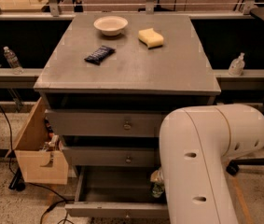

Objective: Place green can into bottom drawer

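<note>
The bottom drawer (115, 186) of the grey cabinet is pulled open and shows its dark interior. The green can (157, 185) hangs from my gripper at the drawer's right side, partly hidden by my white arm. My gripper (156, 176) is at the can's top, over the right part of the drawer, mostly hidden behind the arm. The two drawers above are closed.
On the cabinet top lie a white bowl (110, 25), a yellow sponge (150, 37) and a dark snack packet (99, 54). A cardboard box (37, 148) stands left of the cabinet. Bottles (11, 59) stand on side ledges. My white arm (201, 162) fills the lower right.
</note>
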Controlling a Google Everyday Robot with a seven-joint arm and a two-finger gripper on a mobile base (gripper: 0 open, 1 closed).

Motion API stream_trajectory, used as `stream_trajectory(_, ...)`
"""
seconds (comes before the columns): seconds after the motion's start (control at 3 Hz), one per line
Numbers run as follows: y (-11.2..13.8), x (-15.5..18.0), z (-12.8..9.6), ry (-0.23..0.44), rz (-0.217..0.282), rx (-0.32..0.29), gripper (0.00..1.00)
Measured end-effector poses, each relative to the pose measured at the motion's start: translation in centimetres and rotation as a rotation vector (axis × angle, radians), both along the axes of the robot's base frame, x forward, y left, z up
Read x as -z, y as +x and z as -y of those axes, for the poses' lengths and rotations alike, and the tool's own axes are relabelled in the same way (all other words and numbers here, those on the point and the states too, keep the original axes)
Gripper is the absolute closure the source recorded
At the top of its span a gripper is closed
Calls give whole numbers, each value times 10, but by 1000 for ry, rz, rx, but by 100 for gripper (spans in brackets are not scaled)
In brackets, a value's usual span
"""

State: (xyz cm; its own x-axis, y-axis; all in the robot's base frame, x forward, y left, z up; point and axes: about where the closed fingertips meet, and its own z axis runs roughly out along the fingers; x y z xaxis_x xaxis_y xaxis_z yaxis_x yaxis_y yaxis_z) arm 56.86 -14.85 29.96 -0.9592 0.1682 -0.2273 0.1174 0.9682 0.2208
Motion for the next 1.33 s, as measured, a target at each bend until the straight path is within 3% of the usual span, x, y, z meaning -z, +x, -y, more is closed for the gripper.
stream_trajectory(0.67, -6, 39, -3, 45, 10, -9, 100)
stream_trajectory(1.33, 3, 59, -2, 90, 75, 3, 100)
